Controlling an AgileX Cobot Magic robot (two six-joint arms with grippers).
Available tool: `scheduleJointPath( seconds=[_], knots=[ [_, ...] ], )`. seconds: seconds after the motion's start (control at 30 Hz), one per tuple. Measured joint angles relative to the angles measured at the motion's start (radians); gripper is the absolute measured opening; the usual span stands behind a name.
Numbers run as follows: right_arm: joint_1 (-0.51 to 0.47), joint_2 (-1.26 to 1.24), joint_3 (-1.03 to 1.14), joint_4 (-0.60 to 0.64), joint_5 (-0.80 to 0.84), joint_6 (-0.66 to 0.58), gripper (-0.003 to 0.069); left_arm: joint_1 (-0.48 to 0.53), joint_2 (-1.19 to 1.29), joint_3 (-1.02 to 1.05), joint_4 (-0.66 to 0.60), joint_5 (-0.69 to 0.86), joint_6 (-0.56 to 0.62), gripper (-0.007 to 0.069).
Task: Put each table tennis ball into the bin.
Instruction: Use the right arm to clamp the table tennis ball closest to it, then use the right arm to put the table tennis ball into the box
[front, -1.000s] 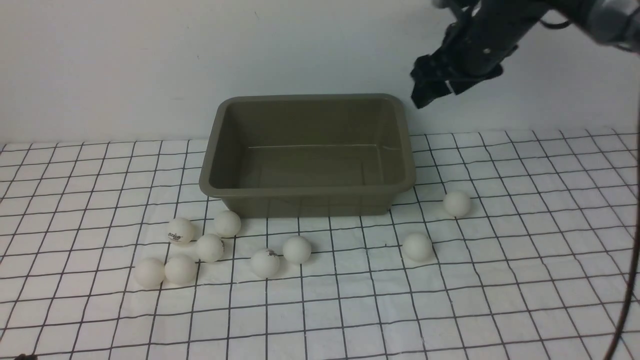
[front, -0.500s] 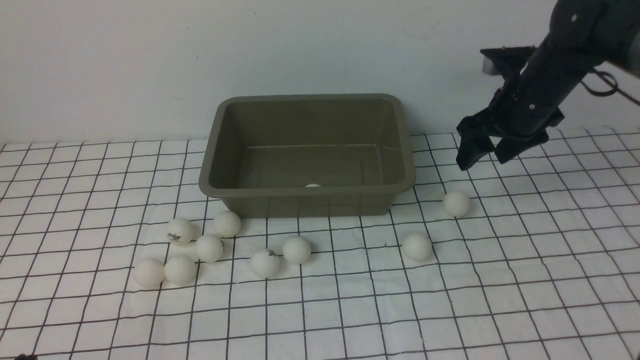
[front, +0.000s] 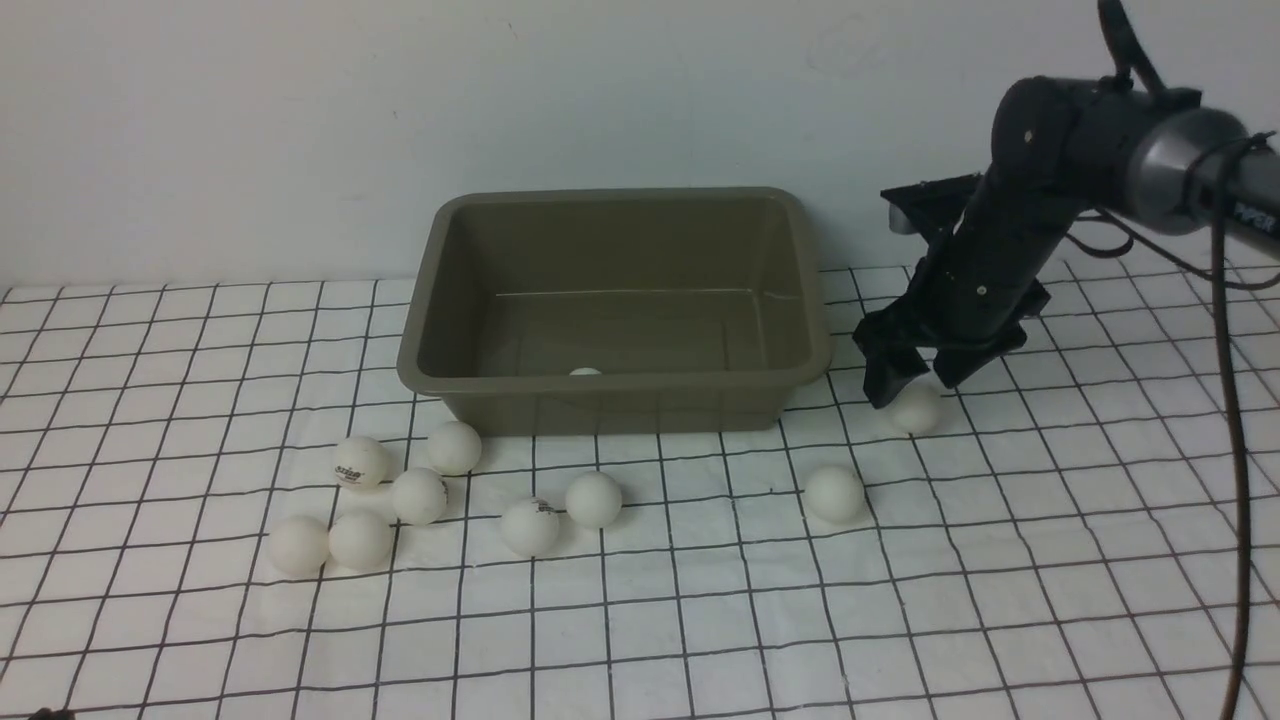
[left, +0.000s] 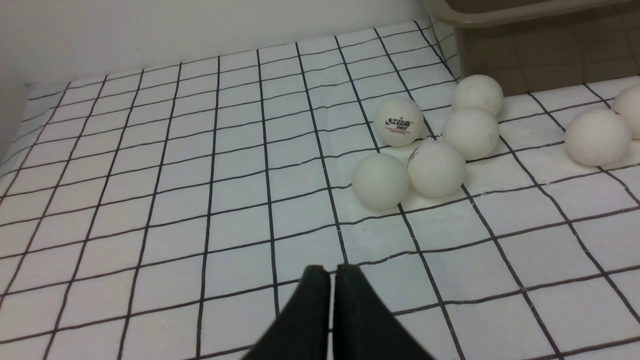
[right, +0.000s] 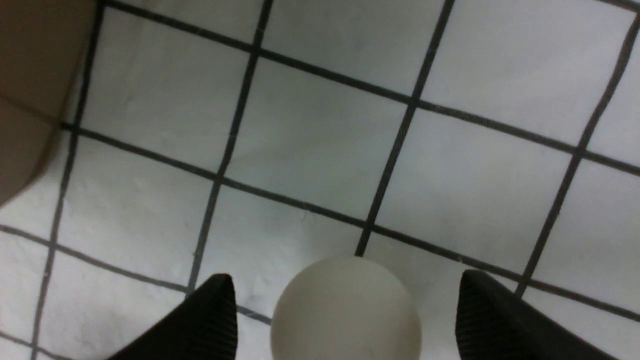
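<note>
table tennis balls (front: 593, 499): ten counted; small matte white spheres, all one size, at least two with a small dark printed logo; nine lie on the cloth and one in the bin, where only its top (front: 585, 372) shows above the front wall
on the cloth: five in a loose cluster off the bin's front left corner; two side by side before the bin's front wall; one alone further right; one, the rightmost ball (front: 915, 410), near the bin's front right corner

bin (front: 620, 385): one; rectangular olive-grey plastic tub, smooth, with rounded corners, flared rim and sloping walls; stands upright on the cloth by the wall

cloth (front: 1050, 560): one; white, ruled in a black square grid, faintly creased

right gripper (front: 912, 385): one; black, ribbed finger pads; jaws spread wide, one finger on each side of the rightmost ball, clear gaps showing both sides in the right wrist view; nothing grasped

left gripper (left: 332, 272): one; black, tapered fingers pressed together, clenched on nothing, low over bare cloth, apart from the cluster
</note>
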Motion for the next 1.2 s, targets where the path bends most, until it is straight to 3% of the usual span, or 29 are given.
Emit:
scheduleJointPath(
  seconds=[0.33,0.43,0.47,0.53,0.67,0.77,0.93,1.2],
  knots=[
    [0.000,0.044,-0.003,-0.016,-0.014,0.007,0.0492,0.000,0.000,0.000,0.000,0.000,0.000,-0.0005],
    [0.000,0.046,-0.008,-0.020,-0.011,0.018,0.0430,0.000,0.000,0.000,0.000,0.000,0.000,-0.0005],
    [0.000,0.047,-0.016,-0.025,0.004,0.022,0.0367,0.000,0.000,0.000,0.000,0.000,0.000,-0.0005],
    [0.000,0.048,-0.028,-0.035,0.024,0.025,0.0353,0.000,0.000,0.000,0.000,0.000,0.000,-0.0005],
    [0.000,0.054,-0.170,-0.065,0.065,0.029,0.0354,0.000,0.000,0.000,0.000,0.000,0.000,-0.0005],
    [0.002,0.050,-0.308,-0.006,0.065,0.041,0.0354,0.000,0.000,0.000,0.000,0.000,0.000,-0.0005],
    [0.082,0.021,-0.410,0.125,0.072,-0.017,0.0354,0.000,0.000,0.000,0.000,0.000,0.000,-0.0005],
    [0.216,0.061,-0.411,0.107,0.084,-0.077,0.0354,0.000,0.000,0.000,0.000,0.000,0.000,-0.0005]
  ],
)
